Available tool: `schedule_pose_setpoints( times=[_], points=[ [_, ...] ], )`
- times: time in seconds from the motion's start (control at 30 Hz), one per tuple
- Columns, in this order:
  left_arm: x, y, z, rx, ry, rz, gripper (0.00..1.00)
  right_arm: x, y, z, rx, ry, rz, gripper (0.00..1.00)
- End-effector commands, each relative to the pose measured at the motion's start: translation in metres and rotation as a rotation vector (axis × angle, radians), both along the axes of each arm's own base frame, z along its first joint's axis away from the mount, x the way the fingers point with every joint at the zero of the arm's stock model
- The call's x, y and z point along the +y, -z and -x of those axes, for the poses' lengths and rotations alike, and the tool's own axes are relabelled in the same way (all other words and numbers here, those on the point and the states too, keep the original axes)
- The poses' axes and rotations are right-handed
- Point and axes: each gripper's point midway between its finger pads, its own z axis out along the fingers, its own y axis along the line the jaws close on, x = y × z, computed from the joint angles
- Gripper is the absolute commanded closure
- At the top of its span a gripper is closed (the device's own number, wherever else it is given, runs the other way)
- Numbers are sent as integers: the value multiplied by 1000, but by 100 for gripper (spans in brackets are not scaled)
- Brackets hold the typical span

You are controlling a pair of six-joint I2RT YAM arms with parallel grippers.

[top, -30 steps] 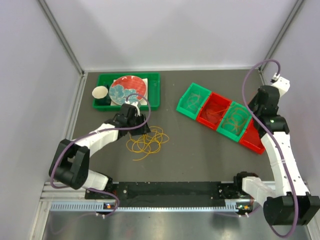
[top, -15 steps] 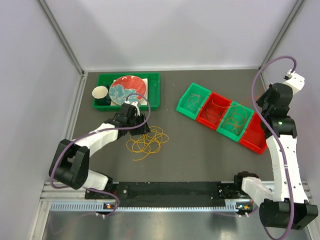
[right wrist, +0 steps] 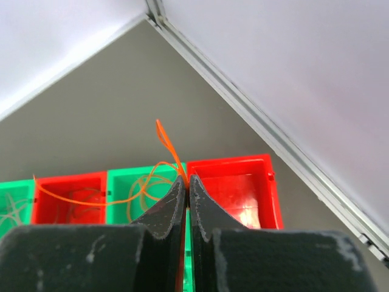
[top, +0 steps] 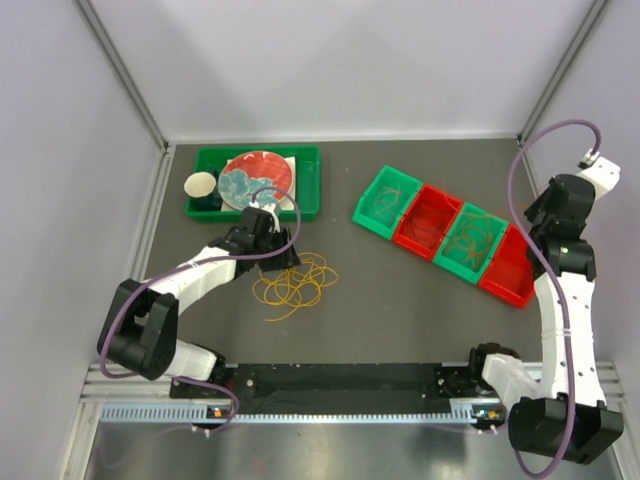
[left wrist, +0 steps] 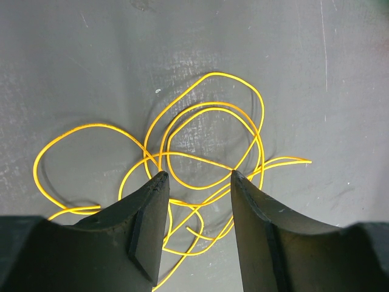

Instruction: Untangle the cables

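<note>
A tangle of yellow cables (top: 295, 280) lies on the dark table; in the left wrist view its loops (left wrist: 225, 73) spread under and beyond my fingers. My left gripper (top: 283, 255) (left wrist: 197, 176) is open, its jaws straddling the tangle just above it. My right gripper (top: 538, 212) (right wrist: 186, 177) is shut on a thin orange cable (right wrist: 164, 137) and held high over the bins. The cable sticks up past the fingertips and trails left across the green bin (right wrist: 146, 188) and red bin (right wrist: 70, 198).
Four bins stand in a slanted row at the right: green (top: 388, 200), red (top: 428, 218), green (top: 470, 238), red (top: 508, 268). Several hold cable loops. A green tray (top: 310, 185) with a plate and a cup sits at the back left. Walls enclose the table.
My right arm has moved right and up, away from the bins, with the orange cable pinched. My left arm and the yellow tangle have not moved.
</note>
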Motion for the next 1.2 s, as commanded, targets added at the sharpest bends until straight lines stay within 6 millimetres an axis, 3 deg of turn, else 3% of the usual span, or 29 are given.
schedule_pose_setpoints(
  times=[0.0,0.1,0.23,0.33,0.5,0.73,0.9,0.93,0.97,1.0,1.07,1.17],
  points=[
    [-5,-24,-13,-69,6,29,50,-14,-3,3,5,39,65,100],
    [-4,-25,-13,-71,2,28,50,-16,-6,1,-9,31,102,100],
    [-4,-21,-11,-61,1,27,51,7,6,-14,-24,-127,73,100],
    [-6,-20,-11,-53,2,37,51,28,28,-26,20,-236,-15,100],
    [-8,-18,-11,-51,3,50,51,59,85,-44,129,-362,-205,100],
    [-8,-18,-9,-50,3,52,51,65,159,-47,325,-332,-304,100],
    [-8,-17,-10,-47,5,53,51,74,176,-49,374,-348,-310,99],
    [-9,-17,-10,-46,6,56,51,74,176,-49,374,-343,-304,90],
    [-9,-18,-10,-50,6,58,51,73,173,-48,365,-339,-296,66],
    [-9,-18,-10,-48,7,58,51,70,169,-47,361,-321,-281,58],
    [-9,-19,-10,-53,9,57,51,68,155,-46,327,-313,-254,45],
    [-10,-19,-11,-53,11,60,51,64,136,-42,296,-302,-222,41]
  ],
)
